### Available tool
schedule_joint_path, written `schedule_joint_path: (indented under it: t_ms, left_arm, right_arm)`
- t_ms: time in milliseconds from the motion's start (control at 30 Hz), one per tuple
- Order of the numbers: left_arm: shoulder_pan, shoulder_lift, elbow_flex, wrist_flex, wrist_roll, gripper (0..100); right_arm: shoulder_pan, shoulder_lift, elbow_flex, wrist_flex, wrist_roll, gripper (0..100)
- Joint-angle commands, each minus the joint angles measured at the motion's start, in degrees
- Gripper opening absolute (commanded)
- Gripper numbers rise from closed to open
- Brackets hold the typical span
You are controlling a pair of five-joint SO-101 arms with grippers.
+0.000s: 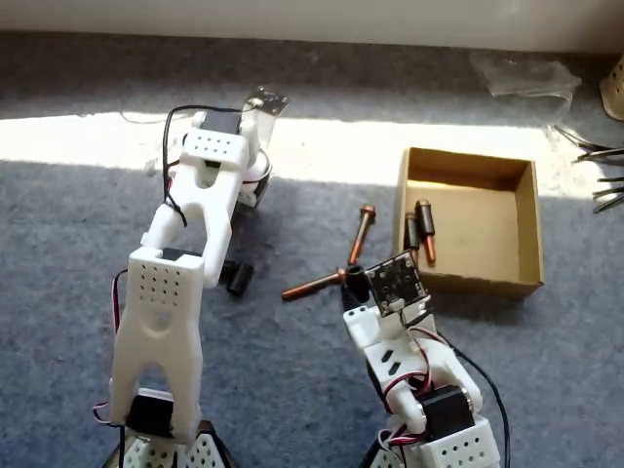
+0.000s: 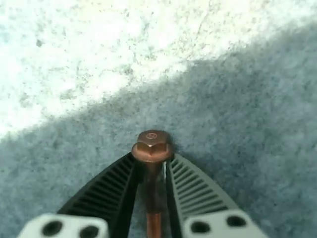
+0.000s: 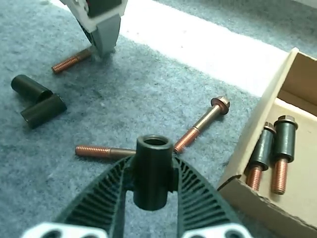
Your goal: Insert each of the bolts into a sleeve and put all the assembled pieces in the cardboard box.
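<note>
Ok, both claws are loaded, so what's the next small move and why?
Probably carry the bolt in the left claw toward the sleeve in the right claw. Each claw is shut on its part, the two are well apart, and the sleeve's open end is empty and ready for the shaft.

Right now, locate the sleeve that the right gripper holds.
The sleeve is clamped in the right gripper, just left of the cardboard box in the high view, beside a loose bolt.
</note>
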Motion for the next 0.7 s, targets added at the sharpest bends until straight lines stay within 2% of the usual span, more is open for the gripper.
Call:
schedule_joint_path:
  t_ms: [0,167,500,667]
  left_arm:
    - [-0.9,-0.8,-2.6,-1.2,-0.2,1]
    - [-0.5,-2.0,-3.7,-0.9,-0.1,1]
    - [2.3,-12.7,-6.7,10.4,-0.1,0]
    - [5.6,-18.2,-6.6,13.5,-0.1,0]
  right_arm:
    - [-0.6,-0.6,-0.8,-1.5,0.6,0.5]
    - [-0.7,-0.6,-0.6,-1.6,0.6,0.5]
    - [-4.5,-0.6,0.2,-1.9,0.6,0.5]
    - [-5.1,-0.6,5.3,-10.6,0.6,0.5]
